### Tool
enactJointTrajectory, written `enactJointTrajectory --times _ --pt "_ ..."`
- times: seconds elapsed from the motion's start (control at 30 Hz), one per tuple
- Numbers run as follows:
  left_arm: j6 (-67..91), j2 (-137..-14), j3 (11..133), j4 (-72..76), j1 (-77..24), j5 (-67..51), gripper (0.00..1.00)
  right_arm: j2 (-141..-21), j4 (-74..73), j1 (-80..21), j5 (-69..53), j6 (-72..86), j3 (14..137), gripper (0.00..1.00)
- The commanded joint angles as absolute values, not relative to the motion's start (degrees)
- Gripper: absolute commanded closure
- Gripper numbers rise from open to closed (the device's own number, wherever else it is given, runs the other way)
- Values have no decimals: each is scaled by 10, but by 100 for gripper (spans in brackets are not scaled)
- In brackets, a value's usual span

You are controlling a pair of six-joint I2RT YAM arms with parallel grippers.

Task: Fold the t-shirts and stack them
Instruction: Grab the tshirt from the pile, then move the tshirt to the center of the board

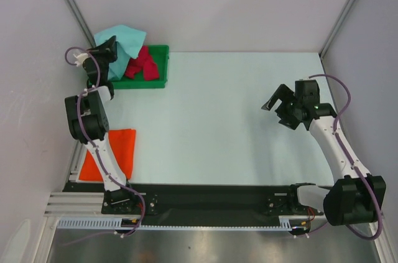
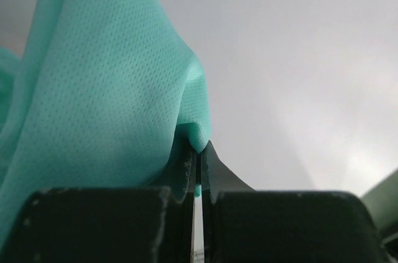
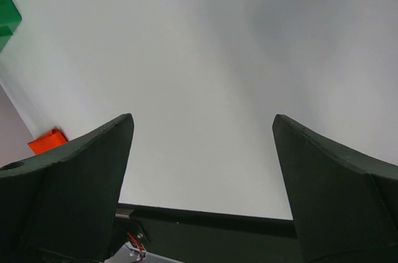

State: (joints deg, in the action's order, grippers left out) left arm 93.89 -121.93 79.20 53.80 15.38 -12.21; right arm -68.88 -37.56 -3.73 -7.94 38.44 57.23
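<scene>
My left gripper (image 1: 114, 46) is shut on the mint green t-shirt (image 1: 123, 39) and holds it raised over the green tray (image 1: 163, 64) at the back left. In the left wrist view the mint cloth (image 2: 106, 101) is pinched between the closed tips of that gripper (image 2: 200, 151). The crimson red t-shirt (image 1: 142, 64) lies crumpled in the tray. The bright orange t-shirt (image 1: 121, 151) lies folded flat at the front left, partly under the left arm; a corner of it shows in the right wrist view (image 3: 47, 141). My right gripper (image 1: 278, 105) is open and empty above the table at the right, as its wrist view (image 3: 202, 129) also shows.
Grey walls close in the table at the left, back and right. A black rail (image 1: 205, 201) runs along the near edge between the arm bases. A corner of the green tray shows in the right wrist view (image 3: 7, 20).
</scene>
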Motion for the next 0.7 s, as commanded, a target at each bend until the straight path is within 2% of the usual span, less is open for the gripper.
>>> enactJointTrajectory --times 0.0,0.17,0.3,0.4,0.47,0.5,0.53,0.6,0.63,0.67 --pt "990 -1176 810 671 149 -175 100 -660 -374 -50 -71 373 579 0" --pt "984 -1095 726 673 117 -224 100 -630 -374 -60 -94 386 558 0" --pt "911 -1005 672 617 68 -302 100 -605 -374 -64 -108 391 534 0" --pt "790 -913 640 481 5 -347 100 -589 -388 -69 -110 383 524 0" --pt "711 -853 635 321 -63 -356 100 -583 -407 -71 -113 368 521 0" --pt "629 -834 636 264 -86 -353 92 -581 -414 -73 -115 364 522 0" --pt "593 -821 636 165 -107 -345 89 -580 -423 -73 -114 360 522 0" --pt "522 -786 622 93 -162 -322 73 -578 -446 -76 -120 340 524 0" --pt "504 -777 614 42 -177 -318 63 -577 -451 -76 -127 331 524 0" --pt "484 -761 599 12 -204 -316 37 -573 -455 -77 -134 323 523 0"
